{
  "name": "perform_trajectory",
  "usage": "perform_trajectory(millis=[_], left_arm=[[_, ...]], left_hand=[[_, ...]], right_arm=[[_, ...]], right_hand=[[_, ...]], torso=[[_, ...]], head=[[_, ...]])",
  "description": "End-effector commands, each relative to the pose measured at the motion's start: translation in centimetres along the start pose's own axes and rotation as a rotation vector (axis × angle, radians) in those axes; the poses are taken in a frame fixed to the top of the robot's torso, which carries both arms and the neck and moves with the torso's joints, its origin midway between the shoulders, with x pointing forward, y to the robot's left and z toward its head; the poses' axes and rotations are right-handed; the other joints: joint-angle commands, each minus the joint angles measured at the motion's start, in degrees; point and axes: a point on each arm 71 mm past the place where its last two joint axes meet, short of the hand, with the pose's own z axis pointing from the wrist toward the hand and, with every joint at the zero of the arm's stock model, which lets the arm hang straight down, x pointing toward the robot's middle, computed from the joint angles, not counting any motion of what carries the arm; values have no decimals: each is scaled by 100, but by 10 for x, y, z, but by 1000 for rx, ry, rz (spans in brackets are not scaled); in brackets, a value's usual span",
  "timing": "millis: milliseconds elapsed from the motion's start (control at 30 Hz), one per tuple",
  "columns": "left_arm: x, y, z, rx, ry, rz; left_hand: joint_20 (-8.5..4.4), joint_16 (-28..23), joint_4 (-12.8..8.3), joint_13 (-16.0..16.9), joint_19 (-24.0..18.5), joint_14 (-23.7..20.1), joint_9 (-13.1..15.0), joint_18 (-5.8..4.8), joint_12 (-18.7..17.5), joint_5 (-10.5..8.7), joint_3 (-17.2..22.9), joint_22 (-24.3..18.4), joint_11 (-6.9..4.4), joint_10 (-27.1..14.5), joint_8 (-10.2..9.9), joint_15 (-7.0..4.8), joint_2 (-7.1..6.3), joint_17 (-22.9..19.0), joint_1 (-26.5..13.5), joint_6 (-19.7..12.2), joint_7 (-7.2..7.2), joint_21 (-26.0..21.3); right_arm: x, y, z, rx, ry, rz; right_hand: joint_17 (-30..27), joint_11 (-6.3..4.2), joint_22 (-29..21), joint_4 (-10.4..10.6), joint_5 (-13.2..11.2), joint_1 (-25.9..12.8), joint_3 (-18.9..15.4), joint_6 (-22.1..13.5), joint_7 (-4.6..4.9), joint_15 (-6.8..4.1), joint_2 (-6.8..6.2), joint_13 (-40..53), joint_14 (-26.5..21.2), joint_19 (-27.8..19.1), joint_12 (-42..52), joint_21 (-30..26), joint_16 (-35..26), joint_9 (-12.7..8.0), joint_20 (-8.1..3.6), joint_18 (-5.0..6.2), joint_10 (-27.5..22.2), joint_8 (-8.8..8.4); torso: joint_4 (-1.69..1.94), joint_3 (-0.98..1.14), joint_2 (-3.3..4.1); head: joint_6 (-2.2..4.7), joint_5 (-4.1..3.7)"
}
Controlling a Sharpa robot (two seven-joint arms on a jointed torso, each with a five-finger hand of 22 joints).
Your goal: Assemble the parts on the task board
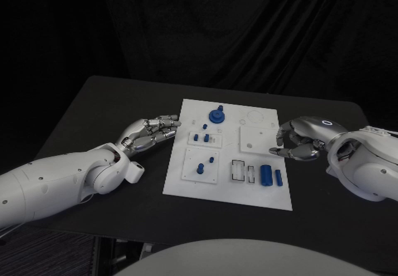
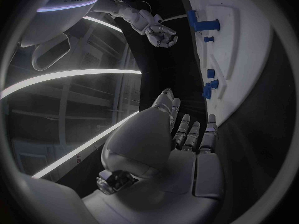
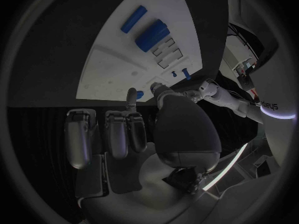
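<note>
— Blue parts [image 1: 266, 174] nearest us?
— Lying on the task board [image 1: 257, 194], mid-table.
— Hands?
— Left hand [image 1: 151, 133] and right hand [image 1: 298, 140] are flanking it, fingers curling, gripping nothing.

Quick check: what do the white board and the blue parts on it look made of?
The flat white task board looks like matte plastic: even surface, no glare. The small blue parts are likely matte plastic too: uniform solid colour, though the material can't be confirmed.
</note>
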Motion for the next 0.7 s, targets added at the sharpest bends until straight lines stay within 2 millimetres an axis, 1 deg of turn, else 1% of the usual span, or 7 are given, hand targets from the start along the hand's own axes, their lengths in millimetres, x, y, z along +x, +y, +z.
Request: perform_trajectory(millis=[33,133,200,233,333,500,700], left_arm=[[1,-9,0,124,0,-6],[1,-9,0,123,1,-8],[1,-8,0,122,2,-8],[1,-8,0,121,2,-8],[0,-8,0,120,3,-9],[0,-8,0,118,5,-11],[0,-8,0,117,7,-13]], left_hand=[[38,19,-10,3,7,-4,-4,74,17,29,34,1,26,1,17,-13,50,2,21,-23,11,-5],[43,20,-13,3,7,-3,-4,77,16,29,40,-1,26,1,16,-10,56,3,27,-25,11,-4],[43,20,-13,3,7,-3,-4,77,16,29,40,-1,26,1,16,-10,56,3,27,-25,11,-4],[48,20,-17,2,10,-2,-5,79,13,28,47,3,27,0,15,-7,63,3,34,-27,11,-3],[48,20,-17,2,10,-2,-5,79,13,28,47,3,27,0,15,-7,63,3,34,-27,11,-3],[79,55,-20,1,19,52,-8,88,5,27,66,8,21,-6,11,25,83,16,44,-39,12,3],[96,77,-22,-1,25,84,-10,91,-8,27,72,11,17,-12,9,47,86,23,48,-44,10,7]], right_arm=[[6,-7,-4,130,43,-72],[11,-5,-7,147,68,-97],[14,-4,-9,150,77,-104],[16,-3,-10,150,83,-108],[20,0,-11,146,93,-119],[27,6,-12,134,110,-131],[35,11,-13,117,122,-143]], right_hand=[[1505,-44,1471,27,30,-219,-39,-20,-44,-51,-20,1505,612,563,14,46,16,33,-57,-58,595,25],[1505,-62,1475,35,46,-550,-72,55,-77,-80,-48,1505,612,567,14,64,16,61,-77,-61,595,46],[1505,-73,1472,39,52,-632,-71,106,-89,-97,-56,1505,612,563,14,56,16,73,-91,-59,595,51],[1505,-78,1473,39,58,-742,-78,170,-102,-126,-64,1505,612,563,14,60,16,83,-111,-59,595,54],[1505,-86,1471,41,62,-862,-89,248,-111,-158,-71,1505,612,561,14,57,16,98,-139,-58,595,53],[1480,-101,1471,39,68,-948,-83,332,-126,-175,-51,1505,606,561,14,59,0,108,-159,-58,595,46],[1453,-118,1472,33,66,-957,-28,467,-145,-200,-1,1505,600,561,14,63,-16,111,-181,-59,595,19]], torso=[[15,3,11],[11,7,15],[6,10,19],[6,13,25],[-1,12,23],[0,-3,12],[-15,3,13]], head=[[-1,-71],[-1,-106],[-1,-132],[-1,-149],[-1,-160],[-1,-189],[-1,-179]])
